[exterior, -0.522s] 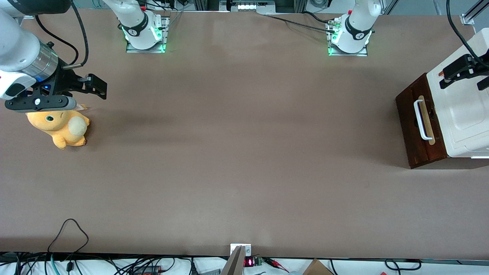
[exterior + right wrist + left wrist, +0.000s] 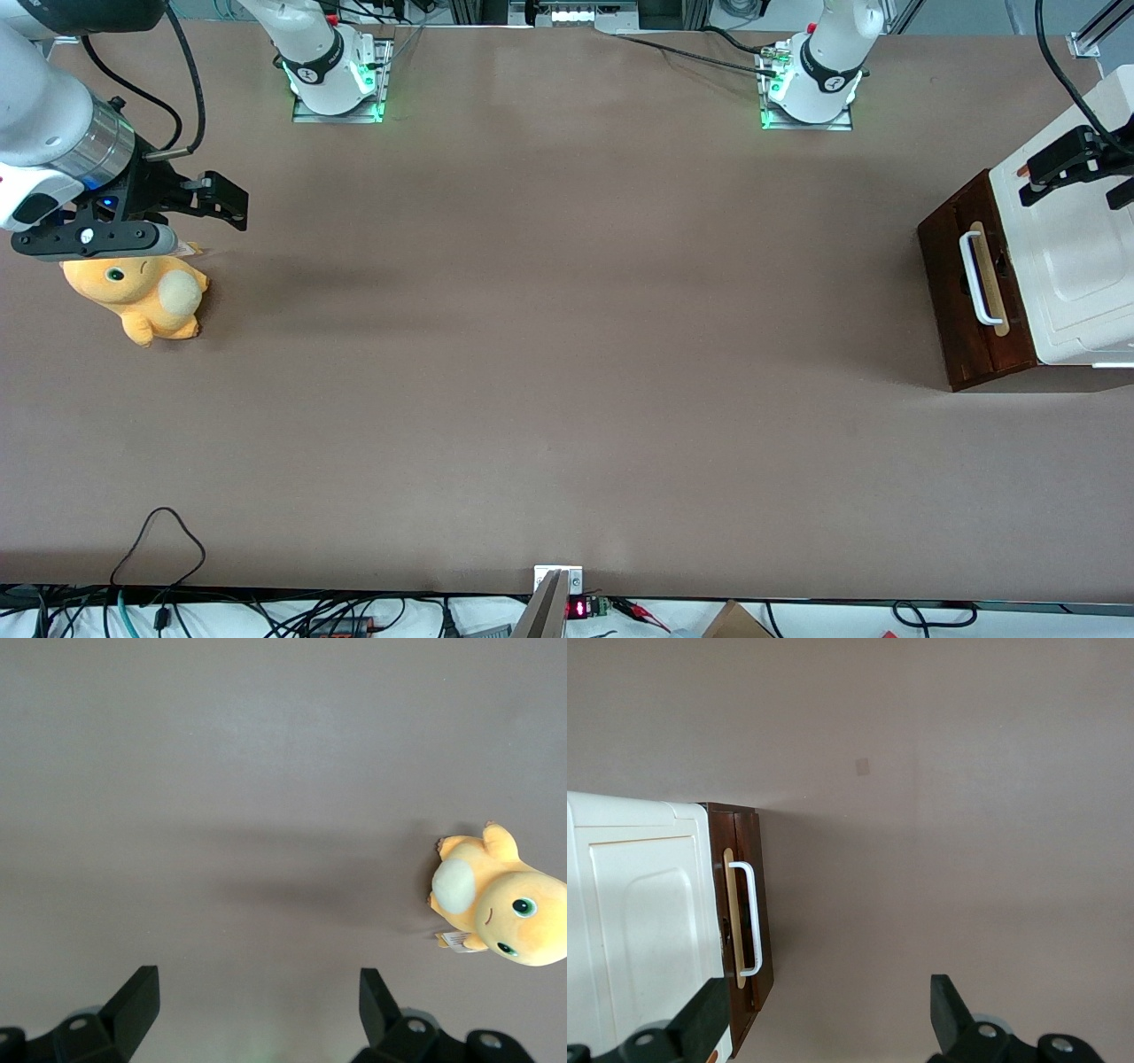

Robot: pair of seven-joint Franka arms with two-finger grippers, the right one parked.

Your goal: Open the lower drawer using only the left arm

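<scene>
The lower drawer [image 2: 961, 292] shows its dark brown wooden front under the white cabinet top [image 2: 1076, 292], toward the working arm's end of the table. Its white bar handle [image 2: 976, 276] runs along a tan strip. In the left wrist view the drawer front [image 2: 764, 904] sits flush against the cabinet body, handle [image 2: 749, 920] facing the bare table. My left gripper [image 2: 1074, 177] hangs above the cabinet top, higher than the handle and apart from it. The gripper [image 2: 828, 1020] is open, its black fingers [image 2: 707, 1020] wide apart with nothing between them.
An orange plush toy [image 2: 142, 297] lies toward the parked arm's end of the table, also in the right wrist view as the plush toy [image 2: 496, 904]. The working arm's base [image 2: 808, 89] stands at the table's back edge. Loose cables [image 2: 159, 532] hang at the near edge.
</scene>
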